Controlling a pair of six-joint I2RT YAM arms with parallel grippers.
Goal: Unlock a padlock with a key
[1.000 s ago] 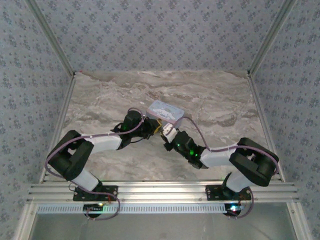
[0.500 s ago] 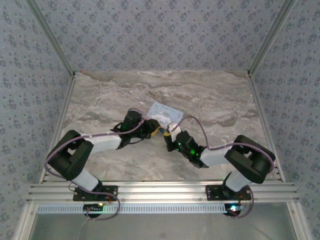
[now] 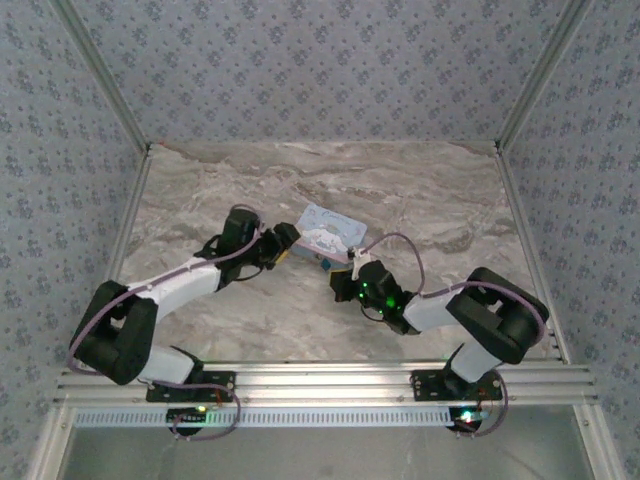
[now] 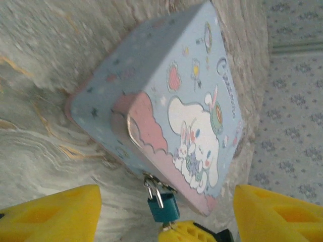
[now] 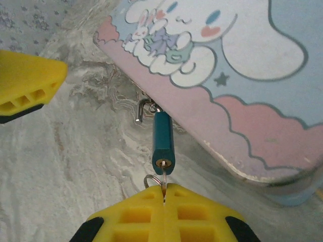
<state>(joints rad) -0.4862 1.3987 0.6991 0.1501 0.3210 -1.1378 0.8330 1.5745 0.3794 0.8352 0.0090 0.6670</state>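
Pinching the key [image 5: 163,180] between its ribbed yellow pads, the right gripper [image 5: 164,201] is holding its fingers pressed together, with the thin metal blade running straight from the seam between them into the keyhole of the padlock [image 5: 163,142]. A small wire ring is sitting just beside the blade.

The padlock is hanging at the near edge of the tin [image 4: 181,75], its smooth teal body blocky and flat-faced, its silver shackle [image 4: 154,190] meeting the tin's rim. Its long axis is running from the tin toward the right gripper, shackle end at the tin and keyhole end facing the pads. Whether the shackle is sprung is not clear.

The tin, a pale blue rectangular box with rounded corners and a pink scalloped band, is lying flat on the marble-patterned table [image 3: 420,190]. Its lid is carrying a white long-eared cartoon figure, hearts and stars, and a line of cursive script beginning with a C, the rest too small to read.

The left gripper [image 3: 288,250] is hovering just beside the tin, its yellow foam fingers [image 4: 55,214] spread wide apart and gripping nothing.
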